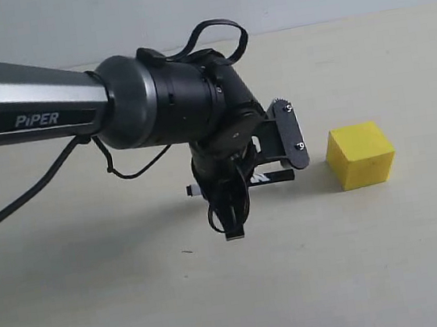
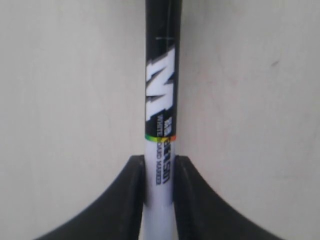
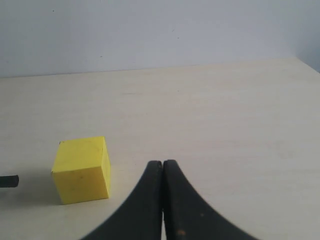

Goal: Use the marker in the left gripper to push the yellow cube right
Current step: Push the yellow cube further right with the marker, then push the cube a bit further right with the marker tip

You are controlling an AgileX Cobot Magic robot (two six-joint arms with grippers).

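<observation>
The yellow cube (image 1: 361, 155) rests on the pale table, right of the left arm. My left gripper (image 1: 232, 210) points down and is shut on the marker (image 1: 268, 178), which lies level just above the table, its black end aimed at the cube with a gap between them. In the left wrist view the marker (image 2: 161, 115) runs straight out from between the black fingers (image 2: 131, 195), white barrel clamped, black printed part beyond. In the right wrist view my right gripper (image 3: 162, 164) is shut on nothing, with the cube (image 3: 82, 169) beside it and the marker's black tip (image 3: 9, 181) at the edge.
The left arm's thick grey-black body (image 1: 160, 98) and looping cables (image 1: 213, 38) hang over the table's middle. A pale wall (image 3: 150, 30) closes off the far side of the table.
</observation>
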